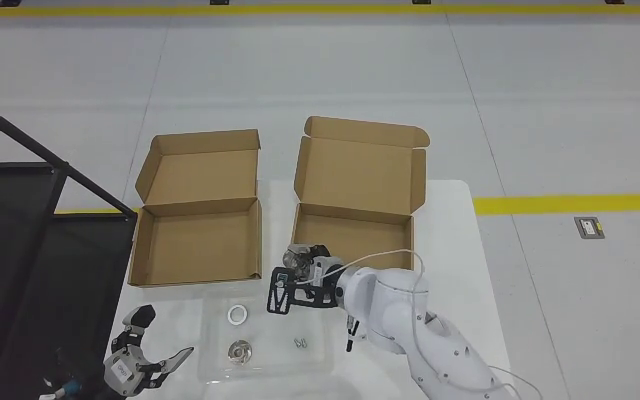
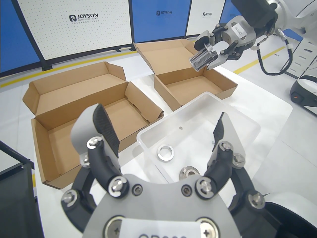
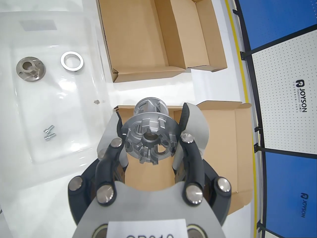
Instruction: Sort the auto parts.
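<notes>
Right tool (image 3: 152, 115) holds 1 hub (image 3: 148, 134). Ahead of left tool (image 2: 161, 115) (spread wide): 1 ring (image 2: 165, 153), 1 flange (image 2: 189, 172), 2 bolts (image 3: 49, 133), 2 boxes (image 2: 81, 87).

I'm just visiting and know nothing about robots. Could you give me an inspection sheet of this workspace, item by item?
Surface: white table, no spills seen.
Job's things: left box and right box open, nothing seen inside; clear tray holds ring, flange, two screws; geared hub held over the right box's near edge.
Clutter: tiny speck in the tray.
Grippers: left gripper open beside the tray; right gripper shut on the geared hub.
Cables: black cable loops at the right wrist.
Surroundings: pegboard panels, yellow floor line.
</notes>
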You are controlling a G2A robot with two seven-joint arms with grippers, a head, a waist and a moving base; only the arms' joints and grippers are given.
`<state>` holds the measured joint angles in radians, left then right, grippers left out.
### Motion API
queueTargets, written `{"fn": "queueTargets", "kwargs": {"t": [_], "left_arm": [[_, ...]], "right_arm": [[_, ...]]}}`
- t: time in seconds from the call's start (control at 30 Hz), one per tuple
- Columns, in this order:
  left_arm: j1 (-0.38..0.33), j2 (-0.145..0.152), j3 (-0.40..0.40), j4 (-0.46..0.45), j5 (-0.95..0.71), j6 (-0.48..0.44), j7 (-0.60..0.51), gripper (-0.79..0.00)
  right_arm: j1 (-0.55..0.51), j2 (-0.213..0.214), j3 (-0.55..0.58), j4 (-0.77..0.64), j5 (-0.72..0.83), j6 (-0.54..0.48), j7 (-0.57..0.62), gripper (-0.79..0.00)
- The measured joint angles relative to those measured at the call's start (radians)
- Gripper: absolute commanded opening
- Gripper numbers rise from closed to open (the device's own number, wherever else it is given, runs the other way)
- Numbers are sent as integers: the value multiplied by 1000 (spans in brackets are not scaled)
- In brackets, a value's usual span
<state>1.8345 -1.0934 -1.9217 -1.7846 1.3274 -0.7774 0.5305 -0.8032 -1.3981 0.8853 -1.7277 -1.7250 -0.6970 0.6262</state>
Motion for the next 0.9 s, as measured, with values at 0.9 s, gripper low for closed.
{"fn": "queueTargets", "kwargs": {"t": [0.9], "left_arm": [[-2, 0, 1, -7, -32, 2, -20, 0]], "right_arm": [[434, -171, -171, 838, 349, 203, 85, -785]]}}
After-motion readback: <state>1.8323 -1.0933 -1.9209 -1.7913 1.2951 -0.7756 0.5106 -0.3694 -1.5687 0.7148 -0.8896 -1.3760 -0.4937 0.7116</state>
